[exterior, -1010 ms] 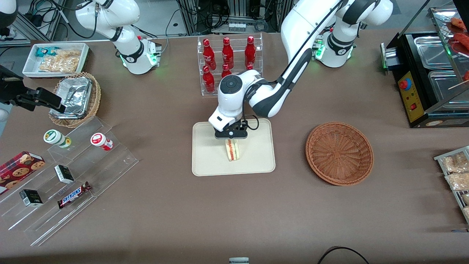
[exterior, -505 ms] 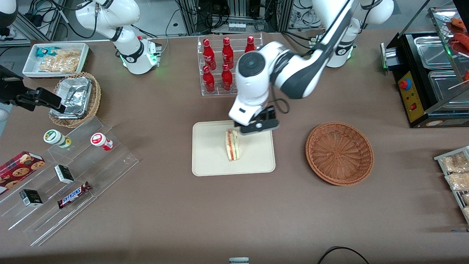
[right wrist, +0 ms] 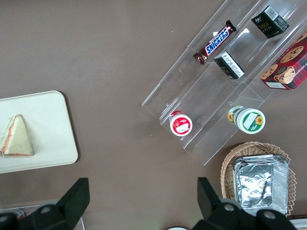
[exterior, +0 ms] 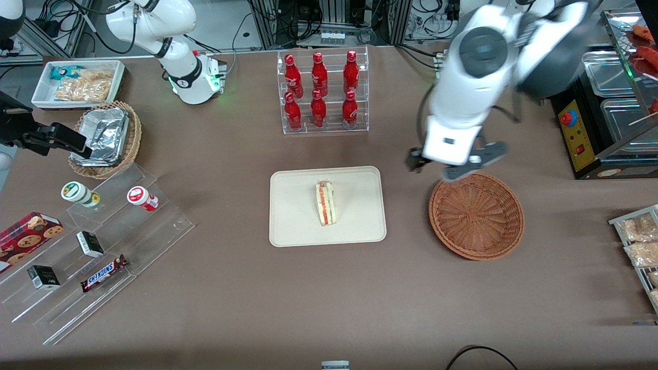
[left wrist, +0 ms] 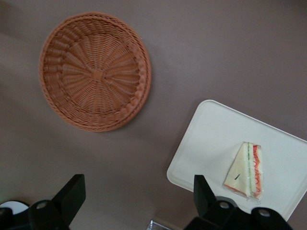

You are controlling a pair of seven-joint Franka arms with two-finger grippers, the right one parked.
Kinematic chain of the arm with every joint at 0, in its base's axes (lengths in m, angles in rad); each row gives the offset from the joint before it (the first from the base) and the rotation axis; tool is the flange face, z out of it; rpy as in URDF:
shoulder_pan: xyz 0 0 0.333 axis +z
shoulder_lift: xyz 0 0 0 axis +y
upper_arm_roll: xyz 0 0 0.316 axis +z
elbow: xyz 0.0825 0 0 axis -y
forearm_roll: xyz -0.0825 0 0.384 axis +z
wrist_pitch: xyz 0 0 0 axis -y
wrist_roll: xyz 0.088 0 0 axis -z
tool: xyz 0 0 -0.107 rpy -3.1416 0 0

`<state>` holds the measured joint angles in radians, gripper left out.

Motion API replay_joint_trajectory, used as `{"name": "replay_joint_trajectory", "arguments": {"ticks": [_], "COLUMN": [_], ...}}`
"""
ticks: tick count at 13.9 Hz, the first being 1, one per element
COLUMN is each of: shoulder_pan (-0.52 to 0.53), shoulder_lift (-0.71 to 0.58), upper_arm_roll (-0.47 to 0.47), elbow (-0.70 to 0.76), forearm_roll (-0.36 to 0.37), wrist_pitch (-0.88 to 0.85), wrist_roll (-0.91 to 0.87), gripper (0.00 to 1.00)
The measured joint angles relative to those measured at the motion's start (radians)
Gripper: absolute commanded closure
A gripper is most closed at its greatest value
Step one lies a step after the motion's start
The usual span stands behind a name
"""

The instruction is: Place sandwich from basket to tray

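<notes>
The sandwich (exterior: 326, 203), a pale bread wedge with red and green filling, rests on the cream tray (exterior: 298, 226) in the middle of the table. Both also show in the left wrist view, the sandwich (left wrist: 245, 169) on the tray (left wrist: 211, 139). The reddish-brown wicker basket (exterior: 476, 214) (left wrist: 95, 71) holds nothing and lies toward the working arm's end. My left gripper (exterior: 455, 168) hangs high in the air above the basket's rim farthest from the front camera, open, with nothing between its fingers (left wrist: 71, 193).
An acrylic rack of red bottles (exterior: 321, 90) stands farther from the front camera than the tray. A foil-lined basket (exterior: 105, 137), a white snack bin (exterior: 79, 82) and a stepped acrylic snack display (exterior: 92, 241) lie toward the parked arm's end. A black food warmer (exterior: 596, 108) stands beside the basket.
My gripper has let go of the sandwich, risen, and swung from over the tray toward the basket. The sandwich stays on the tray where it was set.
</notes>
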<state>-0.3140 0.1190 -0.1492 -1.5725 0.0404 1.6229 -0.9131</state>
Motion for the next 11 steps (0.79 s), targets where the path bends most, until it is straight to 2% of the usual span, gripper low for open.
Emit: {"name": "replay_joint_trajectory", "arguments": {"ticks": [5,11], "shoulder_pan": [0.198,0.351], "shoulder_lift": [-0.113,-0.193], "upper_arm_roll": [0.003,0.008], "elbow": [0.000,-0.013], "forearm_roll": [-0.020,-0.020], "wrist_pitch": [-0.208,-0.303], "wrist_roll": [0.367,0.721], "gripper": [0.00,0.00]}}
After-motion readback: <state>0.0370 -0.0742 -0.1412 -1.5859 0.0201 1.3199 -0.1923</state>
